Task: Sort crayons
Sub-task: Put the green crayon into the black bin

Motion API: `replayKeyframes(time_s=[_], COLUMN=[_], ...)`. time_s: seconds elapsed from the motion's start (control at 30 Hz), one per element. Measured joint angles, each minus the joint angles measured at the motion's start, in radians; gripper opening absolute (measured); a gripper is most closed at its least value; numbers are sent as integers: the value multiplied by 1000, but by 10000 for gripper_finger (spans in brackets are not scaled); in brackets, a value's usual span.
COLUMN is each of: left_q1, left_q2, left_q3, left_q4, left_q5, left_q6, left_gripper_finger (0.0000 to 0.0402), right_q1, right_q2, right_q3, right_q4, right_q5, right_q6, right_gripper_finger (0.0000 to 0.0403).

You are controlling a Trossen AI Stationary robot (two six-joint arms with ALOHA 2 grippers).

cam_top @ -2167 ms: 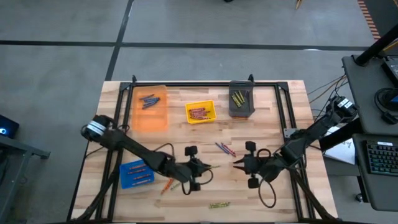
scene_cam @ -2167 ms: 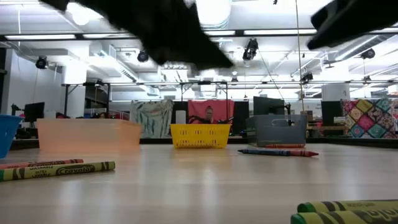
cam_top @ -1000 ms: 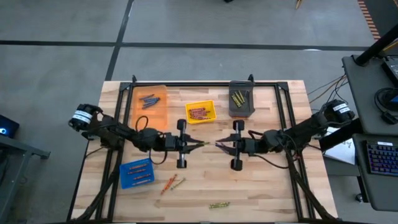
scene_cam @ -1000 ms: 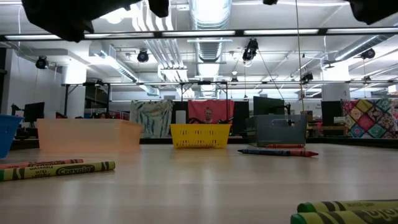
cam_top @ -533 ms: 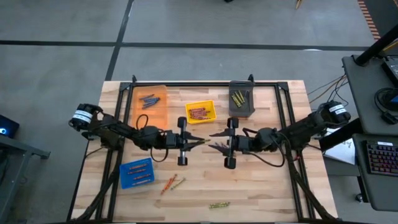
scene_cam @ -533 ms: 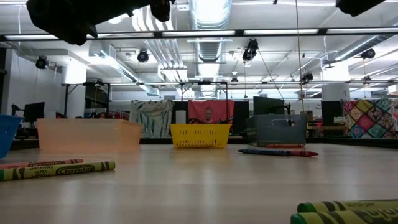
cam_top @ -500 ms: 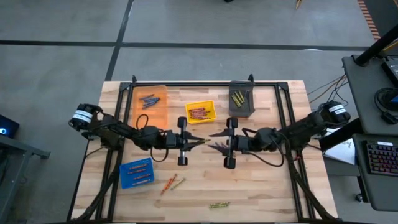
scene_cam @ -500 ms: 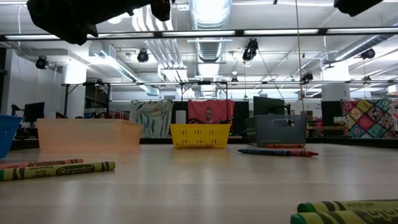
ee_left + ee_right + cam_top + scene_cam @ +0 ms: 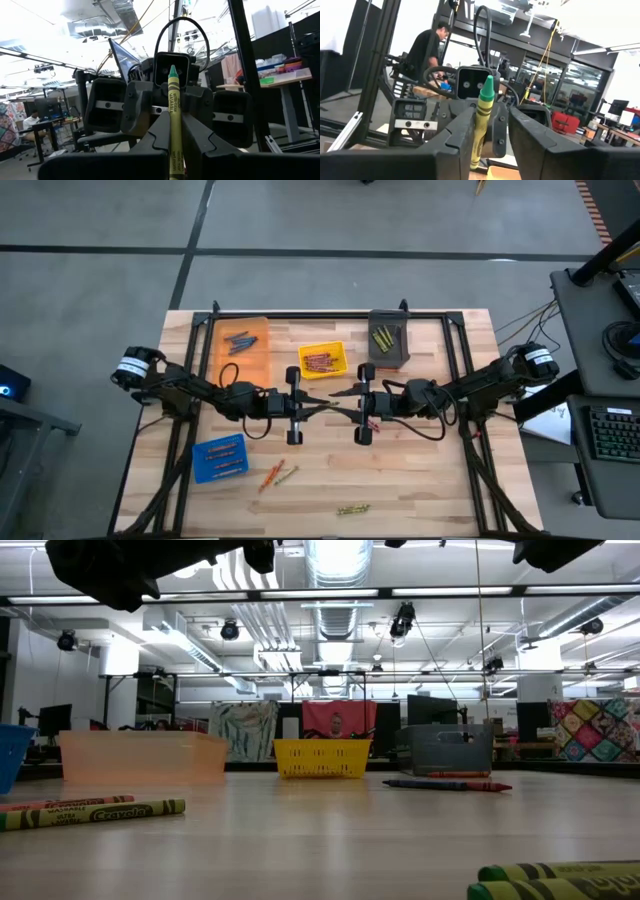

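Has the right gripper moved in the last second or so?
Yes. The right gripper has slid leftward, from beneath the grey bin toward the yellow bin.

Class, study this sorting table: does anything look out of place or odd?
Colours mismatch: blue crayons lie in the orange bin, orange crayons in the blue bin. Loose crayons lie on the table near it. The left gripper, shut on a green crayon, meets the open right gripper mid-table.
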Motion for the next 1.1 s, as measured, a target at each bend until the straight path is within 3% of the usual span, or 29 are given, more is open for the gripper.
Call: replayKeyframes(time_s=[0.47, 0.9, 1.1], left_q1=[7, 17, 17], left_q2=[0, 1, 0], left_q3=[0, 0, -1], left_q4=[0, -44, -117], left_q5=[-3, -39, -188], left_q6=[-13, -68, -64], left_gripper_finger=[5, 141, 181], right_q1=[-5, -6, -9], right_q2=[0, -4, -38], right_q3=[0, 0, 0], right_q4=[2, -4, -71], right_q5=[-43, -25, 38], right_q6=[-19, -11, -12], right_gripper_finger=[15, 14, 13])
